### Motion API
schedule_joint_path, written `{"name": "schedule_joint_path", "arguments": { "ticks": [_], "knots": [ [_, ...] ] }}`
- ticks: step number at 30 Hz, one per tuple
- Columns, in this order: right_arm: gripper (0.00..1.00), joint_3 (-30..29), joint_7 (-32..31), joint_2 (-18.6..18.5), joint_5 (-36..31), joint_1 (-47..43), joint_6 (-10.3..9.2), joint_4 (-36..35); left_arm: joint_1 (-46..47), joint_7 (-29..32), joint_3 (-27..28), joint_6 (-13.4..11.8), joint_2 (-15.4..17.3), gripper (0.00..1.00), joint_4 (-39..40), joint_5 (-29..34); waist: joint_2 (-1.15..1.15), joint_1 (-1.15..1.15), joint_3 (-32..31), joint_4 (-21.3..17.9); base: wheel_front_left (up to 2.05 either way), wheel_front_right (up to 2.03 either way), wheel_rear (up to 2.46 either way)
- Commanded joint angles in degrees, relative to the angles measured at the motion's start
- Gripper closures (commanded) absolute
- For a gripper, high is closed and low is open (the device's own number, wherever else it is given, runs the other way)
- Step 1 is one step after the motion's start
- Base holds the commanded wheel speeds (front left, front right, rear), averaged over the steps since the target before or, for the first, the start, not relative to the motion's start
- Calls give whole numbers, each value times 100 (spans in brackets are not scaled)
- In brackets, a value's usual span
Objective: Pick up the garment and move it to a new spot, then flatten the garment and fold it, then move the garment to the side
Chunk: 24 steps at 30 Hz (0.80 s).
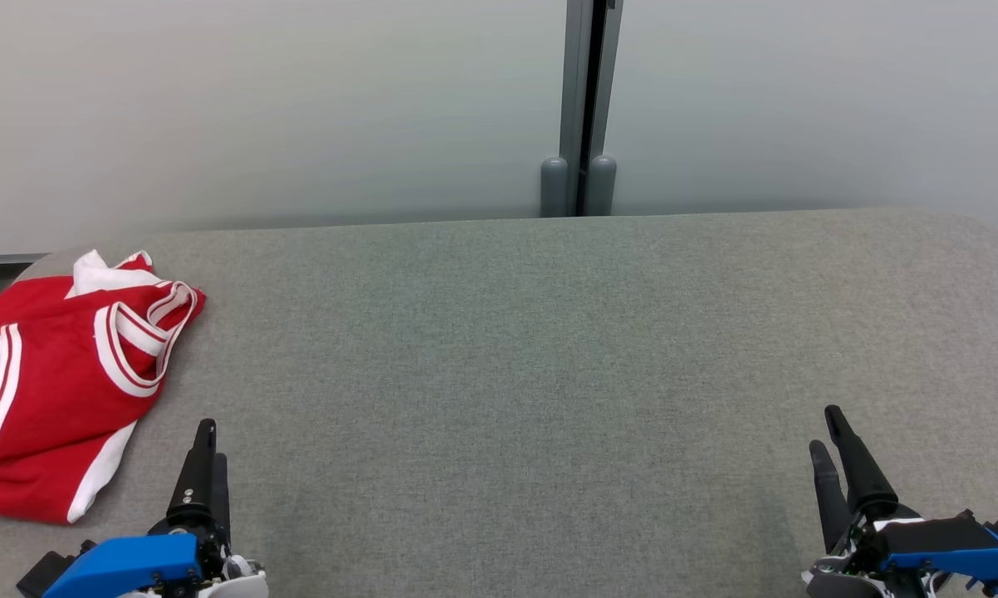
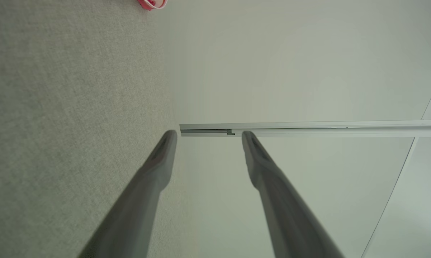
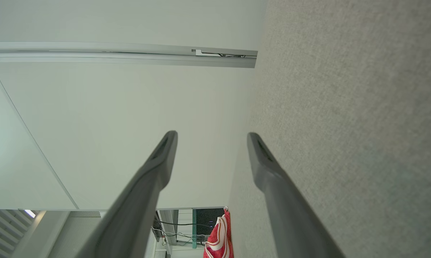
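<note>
The left gripper (image 1: 211,444) is nearest the robot. It sits just beside the garment (image 1: 51,382), off the garment's near right corner and not touching it. Its two dark fingers (image 2: 154,172) are spread apart with nothing between them, so it is released and empty. In the left wrist view a small sliver of the garment shows at the top edge, beyond those fingertips.

The right gripper (image 1: 824,429) is well apart from the garment, far to its right along the near edge. It too is spread wide and grasps nothing; there is clear space between its fingers (image 3: 273,172). In the right wrist view the garment hangs in red and white folds at the bottom edge, with dark cables showing behind it.

The garment is red with white panels and red-and-white striped trim. It lies crumpled in a loose heap on the grey woven surface (image 1: 549,374), and its left side runs out of the head view. A striped band curves across its upper right part, and a white flap pokes up at its far end. The surface stretches away to the right of the garment and ends in a rounded far corner.

Behind the garment rises a pale wall panel (image 1: 300,108). Far to the garment's right a grey post (image 1: 572,83) with a dark seam splits the wall. Two rounded grey caps (image 1: 554,187) stand at its foot, at the surface's far edge.
</note>
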<state>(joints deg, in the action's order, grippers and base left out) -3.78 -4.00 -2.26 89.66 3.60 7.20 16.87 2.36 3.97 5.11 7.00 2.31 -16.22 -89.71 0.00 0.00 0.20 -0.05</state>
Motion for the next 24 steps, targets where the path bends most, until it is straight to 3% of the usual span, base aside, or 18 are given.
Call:
{"name": "schedule_joint_path", "arguments": {
  "ticks": [1,24],
  "knots": [
    [0,35,47,-24,-123,110,13,-113,91,-46,-2,-33,43,0,136,119,0,0,1,-1,0,0,0],
    [0,168,606,-38,-2775,110,21,-126,-36,-605,-399,-299,52,0,394,2838,0,0,-1,16,0,0,0]
  ]
}}
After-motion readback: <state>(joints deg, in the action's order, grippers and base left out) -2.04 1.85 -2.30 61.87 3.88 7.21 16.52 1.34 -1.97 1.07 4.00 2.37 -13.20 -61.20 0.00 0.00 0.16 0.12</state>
